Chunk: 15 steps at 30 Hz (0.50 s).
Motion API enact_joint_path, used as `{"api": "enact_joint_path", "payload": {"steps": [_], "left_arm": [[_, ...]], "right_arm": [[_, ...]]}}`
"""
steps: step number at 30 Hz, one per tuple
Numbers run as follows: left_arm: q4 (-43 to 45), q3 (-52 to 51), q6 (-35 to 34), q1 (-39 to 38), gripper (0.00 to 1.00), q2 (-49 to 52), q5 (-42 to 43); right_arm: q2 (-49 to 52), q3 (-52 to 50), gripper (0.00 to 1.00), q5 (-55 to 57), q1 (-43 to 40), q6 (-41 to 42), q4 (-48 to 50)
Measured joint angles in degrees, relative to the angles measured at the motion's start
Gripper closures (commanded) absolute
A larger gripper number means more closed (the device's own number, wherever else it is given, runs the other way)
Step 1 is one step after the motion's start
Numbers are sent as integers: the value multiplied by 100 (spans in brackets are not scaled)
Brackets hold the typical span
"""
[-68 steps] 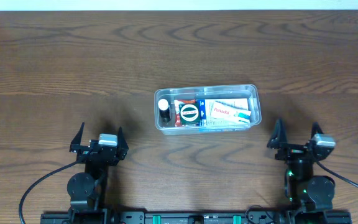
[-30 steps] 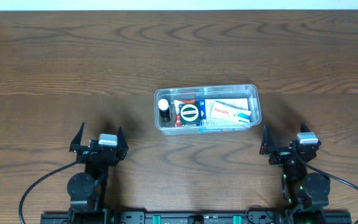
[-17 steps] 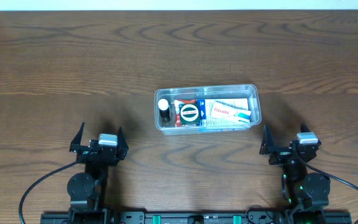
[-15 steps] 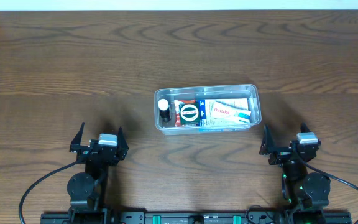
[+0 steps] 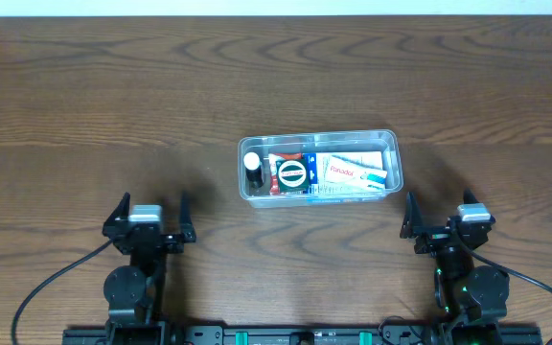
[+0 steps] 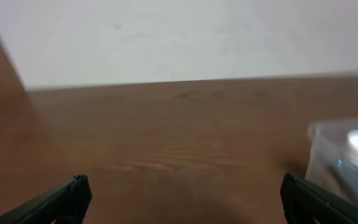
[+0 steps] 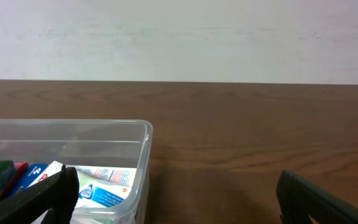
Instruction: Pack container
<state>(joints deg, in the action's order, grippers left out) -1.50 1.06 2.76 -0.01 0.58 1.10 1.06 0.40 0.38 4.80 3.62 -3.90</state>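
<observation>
Container [image 5: 319,166] sits midway on the desk [image 5: 113,96], holding small boxes [image 5: 353,172] and a bottle [image 5: 253,165]. Left tool [image 5: 152,201] and right tool [image 5: 437,201] rest near the front edge, jaws spread wide, gripping nothing.

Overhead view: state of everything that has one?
container: upright, no lid on, items inside
bottle: in the container, left end
dark box: in the container, middle
white box: in the container, right end
left gripper: open, empty, clear of the container
right gripper: open, empty, clear of the container
</observation>
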Motion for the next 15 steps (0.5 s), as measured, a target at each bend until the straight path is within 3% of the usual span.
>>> {"api": "enact_joint_path", "payload": {"steps": [5,15], "left_arm": [[22,11,-951,0,2,0,-356],[2,20,-1482,0,2,0,-444]], "right_arm": [[0,0,1,0,0,0,0],[0,0,1,-2,0,0,0]]}}
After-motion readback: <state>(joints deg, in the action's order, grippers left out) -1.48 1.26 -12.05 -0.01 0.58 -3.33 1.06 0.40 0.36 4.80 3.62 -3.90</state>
